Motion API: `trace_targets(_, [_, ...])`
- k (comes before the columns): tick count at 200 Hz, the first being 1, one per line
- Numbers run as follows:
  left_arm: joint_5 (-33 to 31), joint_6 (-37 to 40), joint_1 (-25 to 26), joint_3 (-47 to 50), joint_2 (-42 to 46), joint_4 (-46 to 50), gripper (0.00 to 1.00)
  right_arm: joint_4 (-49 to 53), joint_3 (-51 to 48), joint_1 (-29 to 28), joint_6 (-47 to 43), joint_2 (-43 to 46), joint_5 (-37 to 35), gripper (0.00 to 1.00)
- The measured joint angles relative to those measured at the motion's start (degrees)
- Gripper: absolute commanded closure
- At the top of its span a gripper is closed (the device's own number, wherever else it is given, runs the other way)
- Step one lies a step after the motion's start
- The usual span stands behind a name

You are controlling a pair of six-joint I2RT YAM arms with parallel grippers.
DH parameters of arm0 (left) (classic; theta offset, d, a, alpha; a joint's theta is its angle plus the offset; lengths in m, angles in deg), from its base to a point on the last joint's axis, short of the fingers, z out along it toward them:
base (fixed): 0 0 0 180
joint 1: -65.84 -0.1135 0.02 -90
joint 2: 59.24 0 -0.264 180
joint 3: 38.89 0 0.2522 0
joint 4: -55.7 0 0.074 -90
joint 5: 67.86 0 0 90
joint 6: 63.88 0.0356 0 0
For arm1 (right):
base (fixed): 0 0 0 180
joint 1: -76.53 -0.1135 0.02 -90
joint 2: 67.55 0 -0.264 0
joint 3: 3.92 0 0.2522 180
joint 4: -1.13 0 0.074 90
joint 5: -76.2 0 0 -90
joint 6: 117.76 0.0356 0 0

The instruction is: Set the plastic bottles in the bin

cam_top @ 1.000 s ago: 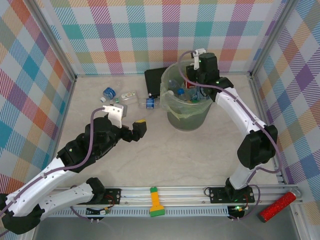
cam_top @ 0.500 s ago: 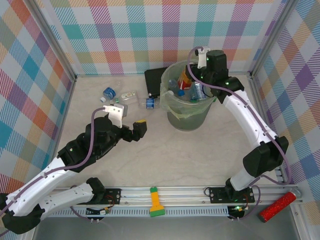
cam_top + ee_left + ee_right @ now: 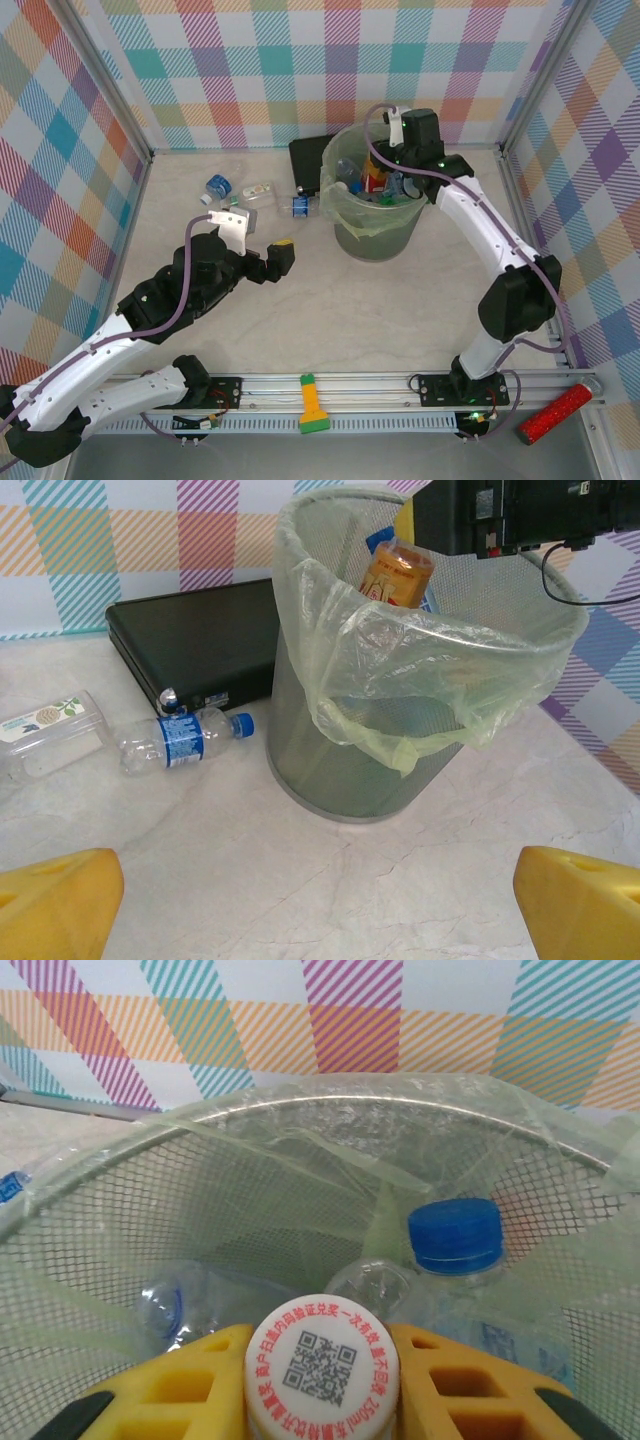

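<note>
One bottle (image 3: 322,1360) in rt claw (image 3: 320,1405) — inside bin (image 3: 400,1110) rim, open tabletop (image 3: 400,310) alongside

Pretty bright, even light from overhead, nothing harsh. Only faint soft shadows on the tabletop (image 3: 330,300) around the bin (image 3: 375,235). Its bag (image 3: 400,670) shows slight sheen. Yellow fingertips (image 3: 55,900) of the left tool (image 3: 318,905) look soft at the frame's bottom corners.
</note>
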State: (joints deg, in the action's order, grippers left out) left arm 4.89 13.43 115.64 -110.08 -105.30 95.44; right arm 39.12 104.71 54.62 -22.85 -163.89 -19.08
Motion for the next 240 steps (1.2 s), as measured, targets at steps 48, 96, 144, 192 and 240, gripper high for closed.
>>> trace_targets(48, [-0.07, 0.00, 0.00, 0.02, 0.02, 0.02, 0.01, 2.47, 1.33, -0.24, -0.24, -0.74, 0.17, 0.47])
trace_targets(96, [-1.90, -0.28, 0.02, 0.02, 0.02, 0.09, 0.01, 4.22, 3.08, -0.24, 0.48, 0.68, 0.37, 0.24])
trace_targets(144, [-5.84, -2.34, 0.02, 0.20, -1.27, 1.16, 0.00, 4.55, 3.08, -0.24, 1.18, 8.09, 0.42, 0.01])
trace_targets(192, [-7.52, -4.28, -1.25, 0.20, -7.15, 1.55, 0.01, 4.11, 0.02, -0.24, 4.02, 15.02, 2.78, 0.01])
trace_targets(240, [-3.56, -8.39, -9.94, 0.24, -18.27, 0.46, 0.00, 4.15, -6.78, -1.33, 7.65, 20.98, 6.10, 0.01])
